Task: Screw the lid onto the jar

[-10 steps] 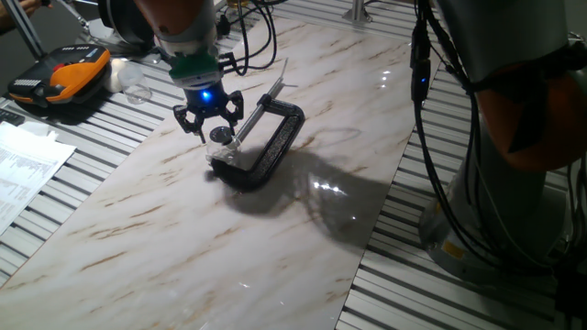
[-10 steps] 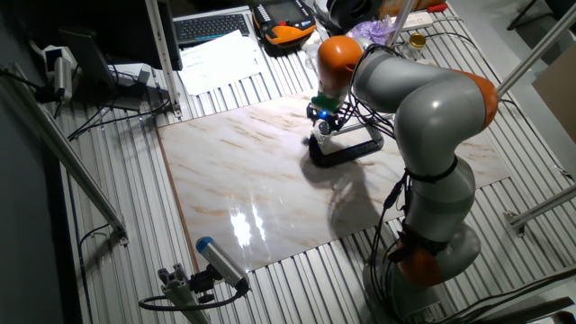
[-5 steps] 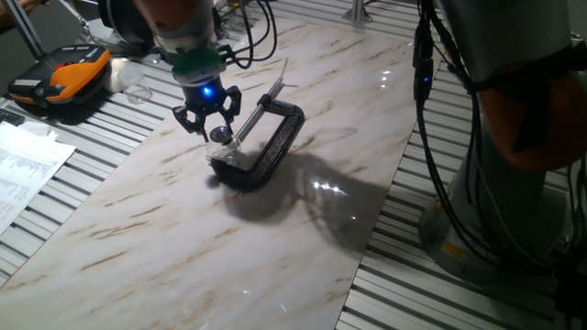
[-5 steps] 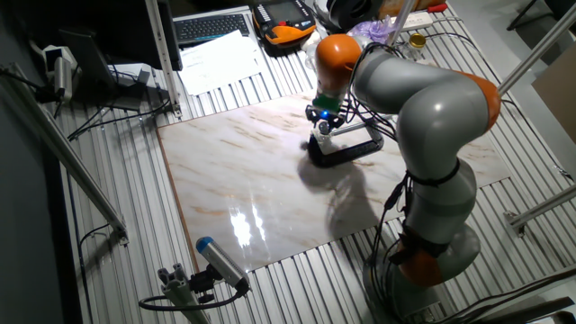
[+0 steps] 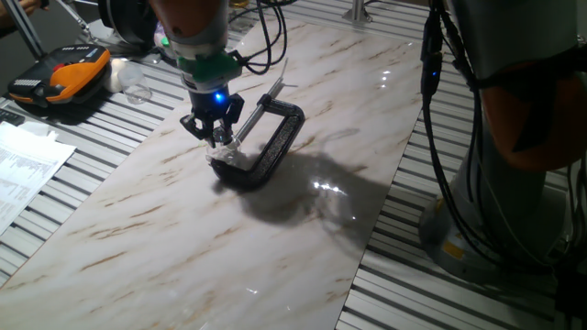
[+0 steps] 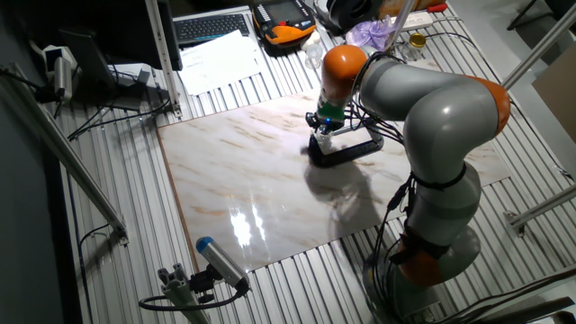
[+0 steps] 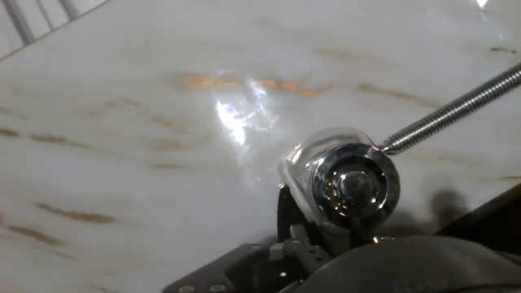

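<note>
Fixed views: my gripper (image 5: 217, 137) hangs vertically over the near end of the black C-clamp (image 5: 266, 147), which lies flat on the marble tabletop (image 5: 183, 238). Hand view: the lid (image 7: 352, 185), silvery w/ darker centre, sits atop the clear jar (image 7: 313, 150); jar appears wedged between the clamp's threaded screw rod (image 7: 456, 110) and the clamp body. Fingers (image 5: 209, 131) are drawn close together approx. at lid height, but whether they actually grip the lid I cannot tell, since the fingertips are too small in both fixed views and only partly visible in the hand view.
</note>
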Robot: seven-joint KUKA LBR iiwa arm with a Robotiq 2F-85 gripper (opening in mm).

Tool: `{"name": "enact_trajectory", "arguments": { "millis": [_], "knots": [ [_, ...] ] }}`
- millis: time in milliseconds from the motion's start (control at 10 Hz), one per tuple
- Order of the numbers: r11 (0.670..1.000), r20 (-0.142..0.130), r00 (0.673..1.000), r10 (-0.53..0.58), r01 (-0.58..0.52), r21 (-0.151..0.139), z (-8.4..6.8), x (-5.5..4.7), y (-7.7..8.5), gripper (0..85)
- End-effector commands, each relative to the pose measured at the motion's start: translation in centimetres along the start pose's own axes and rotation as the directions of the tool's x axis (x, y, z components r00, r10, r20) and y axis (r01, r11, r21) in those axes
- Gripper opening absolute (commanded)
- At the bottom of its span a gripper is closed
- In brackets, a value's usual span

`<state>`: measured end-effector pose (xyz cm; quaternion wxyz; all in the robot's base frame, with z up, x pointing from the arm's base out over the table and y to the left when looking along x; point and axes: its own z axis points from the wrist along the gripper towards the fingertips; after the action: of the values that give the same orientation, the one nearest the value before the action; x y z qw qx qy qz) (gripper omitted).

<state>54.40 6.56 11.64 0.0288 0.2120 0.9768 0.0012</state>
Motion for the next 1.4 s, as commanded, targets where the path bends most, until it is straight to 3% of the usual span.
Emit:
{"name": "enact_trajectory", "arguments": {
  "millis": [0,400,500,1000,1300],
  "knots": [
    [0.64,0.003,0.641,-0.768,0.767,-0.042,-0.3,0.06,-0.04,34.0],
    [0.64,-0.002,0.641,-0.768,0.767,-0.04,-0.63,0.2,0.16,34.0],
    [0.64,0.0,0.641,-0.768,0.767,-0.037,-0.56,0.13,0.13,51.0],
    [0.641,0.026,0.641,-0.767,0.767,-0.005,-0.85,0.28,0.61,51.0],
    [0.642,0.051,0.641,-0.766,0.767,-0.005,-0.84,0.29,0.7,51.0]
  ]
}}
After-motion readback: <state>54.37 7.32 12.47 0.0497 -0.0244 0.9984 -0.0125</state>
